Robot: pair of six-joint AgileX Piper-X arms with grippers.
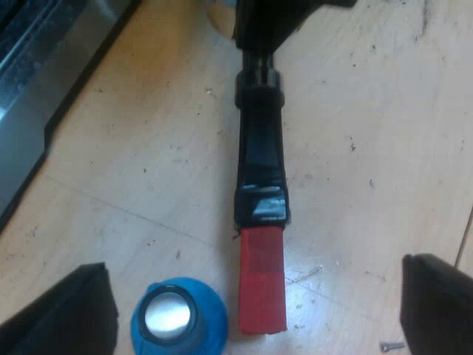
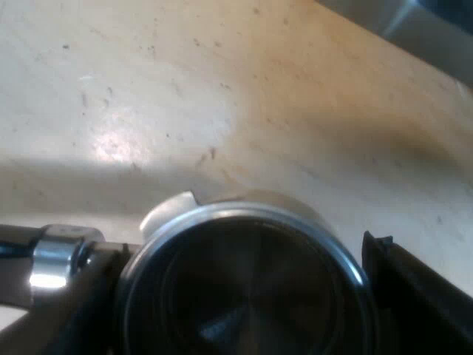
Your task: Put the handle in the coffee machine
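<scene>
1. Metal holder [image 1: 260, 140]: one counted. It lies flat on the wooden table [image 1: 384, 133], loose and not locked into the machine.
2. Its dark handle ends in one red end [image 1: 262, 285], which lies between the fingers of the left gripper [image 1: 255, 270] and touches neither.
3. Left gripper: the fingers stand spread wide, one to each side of the red end, with the blue tamper also between them. It has hold of nothing.
4. Right gripper [image 1: 277, 15]: it sits over the basket end of the holder. In the right wrist view the round metal basket [image 2: 244, 288] lies close under it. Whether it has hold of the basket I cannot tell.
5. Blue tamper [image 1: 179, 319]: one counted, upright on the table just beside the red end, apart from it by a narrow gap.
6. Espresso machine [image 1: 37, 89]: one counted, its dark and metal base edge running along the table, well apart from the handle.
7. Open room: bare wood lies between the handle and the machine's edge, and on the handle's other side.
</scene>
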